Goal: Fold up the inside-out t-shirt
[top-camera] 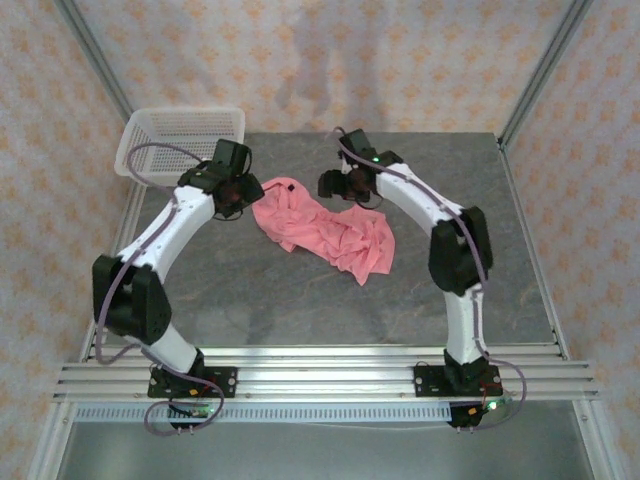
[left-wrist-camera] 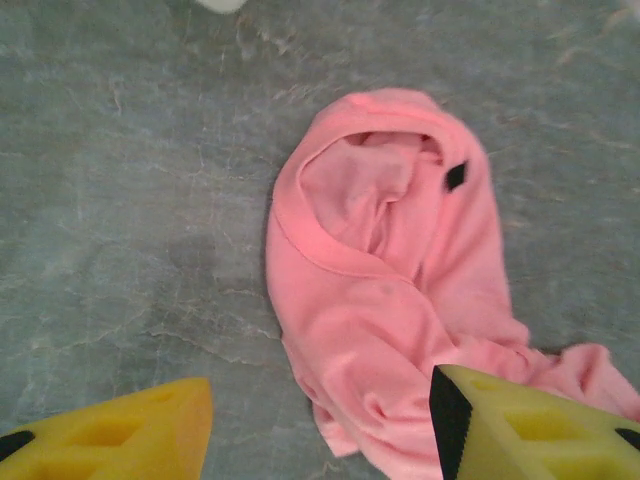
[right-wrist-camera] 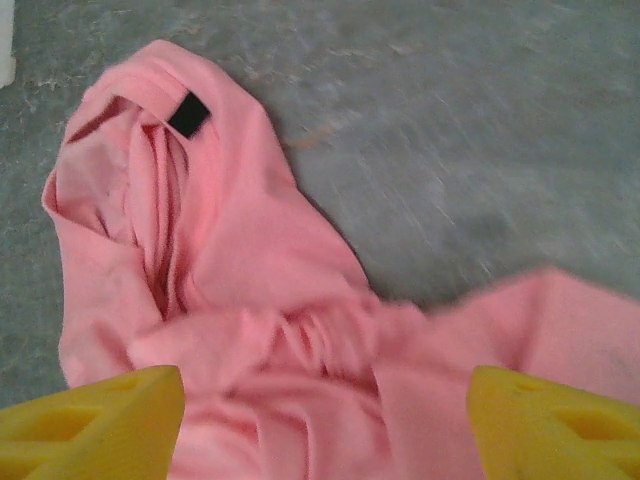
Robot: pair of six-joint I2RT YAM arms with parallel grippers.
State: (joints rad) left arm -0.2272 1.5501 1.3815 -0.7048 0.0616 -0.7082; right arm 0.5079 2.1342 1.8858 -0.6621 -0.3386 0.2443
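Top external view: a pink t-shirt (top-camera: pixel 325 228) lies crumpled in the middle of the grey bench (top-camera: pixel 300 310).
The shirt is all bunched up, with its neck hole at the far left end and a little black tag (left-wrist-camera: pixel 456 176) by the collar. The left claw (top-camera: pixel 238 200) hangs just beside the shirt's far left end. The right claw (top-camera: pixel 335 186) hangs at the shirt's far side. Both claws are spread apart and grasp nothing; the cloth lies under them. A white basket (top-camera: pixel 185 140) sits at the far left corner of the bench.
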